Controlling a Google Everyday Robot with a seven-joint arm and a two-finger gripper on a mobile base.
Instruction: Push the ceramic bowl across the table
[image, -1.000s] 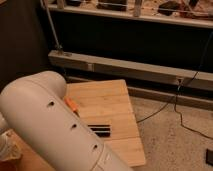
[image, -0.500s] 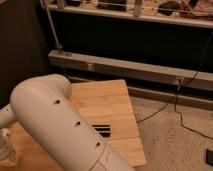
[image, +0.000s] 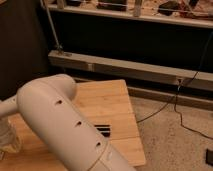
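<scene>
White arm link (image: 65, 125) crosses the lower left and runs off both the left and bottom edges. The gripper isn't in view: past the frame or behind the link, can't tell which. The link hides much of the table (image: 112, 102), covering a diagonal band across its middle; the front edge shows only at the right. The dark slotted thing (image: 103, 130) on the table has its lower end tucked behind the link, can't ID it. The pale lumpy object (image: 9, 140) at far left is cut by the edge and too blurred to name. The dark block (image: 210, 157) on the floor is clipped by the right edge. The clutter on the top shelf (image: 150, 7) is cut by the top edge, unreadable.
</scene>
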